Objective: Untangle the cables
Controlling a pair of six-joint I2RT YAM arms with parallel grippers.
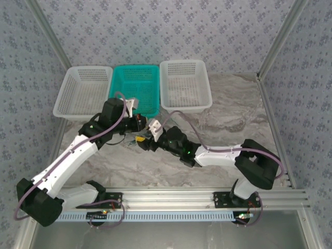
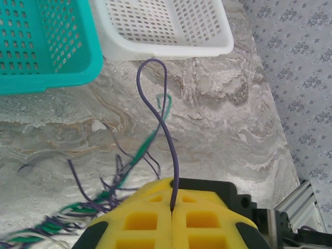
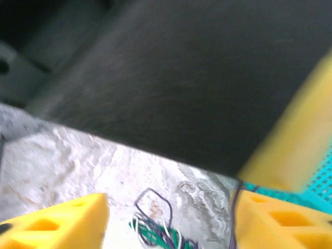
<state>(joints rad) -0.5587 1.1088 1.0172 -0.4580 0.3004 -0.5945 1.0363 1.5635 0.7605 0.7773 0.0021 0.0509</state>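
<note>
Left wrist view: the cables [image 2: 52, 225] ran blurred past the bottom edge; the purple cable [image 2: 175, 174] vanished between the pressed-together jaws of the left gripper [image 2: 172, 207]. Right wrist view: a dark unfocused mass [image 3: 171, 78] hid much of the worktop [image 3: 78, 155].

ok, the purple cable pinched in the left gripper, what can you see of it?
The purple cable is a thin, floppy dark wire with a smooth sheath. One part is pinched in the seam of the shut left gripper; from there it stands free, curving into a narrow loop toward the white basket, crossing a green cable.
</note>
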